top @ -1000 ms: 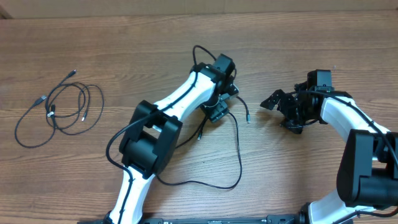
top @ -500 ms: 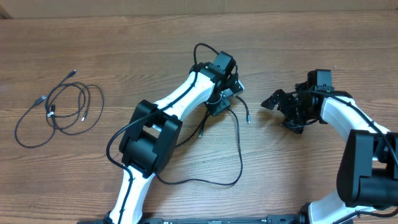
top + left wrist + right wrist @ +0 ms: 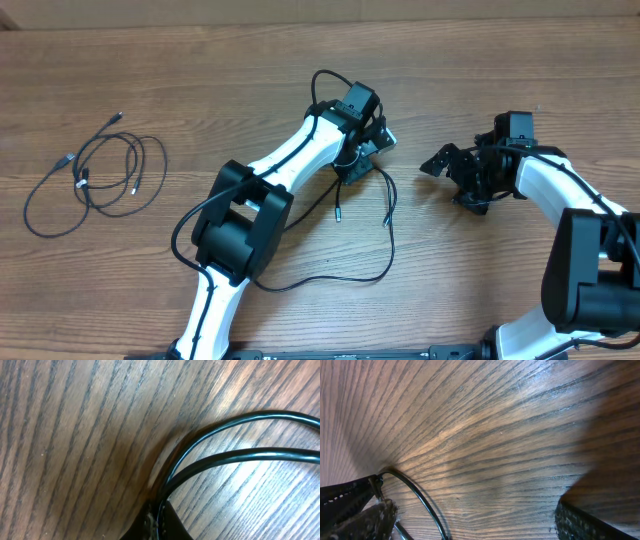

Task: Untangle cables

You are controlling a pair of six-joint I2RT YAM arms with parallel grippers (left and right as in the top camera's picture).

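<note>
The left wrist view shows you what overhead hides: the left end effector [image 3: 158,521] is pinched together on two strands of the cable [image 3: 250,455]. Overhead, that cable loops toward the near worktop [image 3: 480,290] edge, and the coil [image 3: 100,175] lies far left. The right end effector [image 3: 455,178] stands apart, with open worktop around it.

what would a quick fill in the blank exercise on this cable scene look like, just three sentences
1. The left gripper has its jaws ___ on a black cable.
2. The right gripper has its jaws wide ___.
3. The loose coil of cables lies on the ___ side of the table, away from both arms.

Missing words: shut; open; left
</note>
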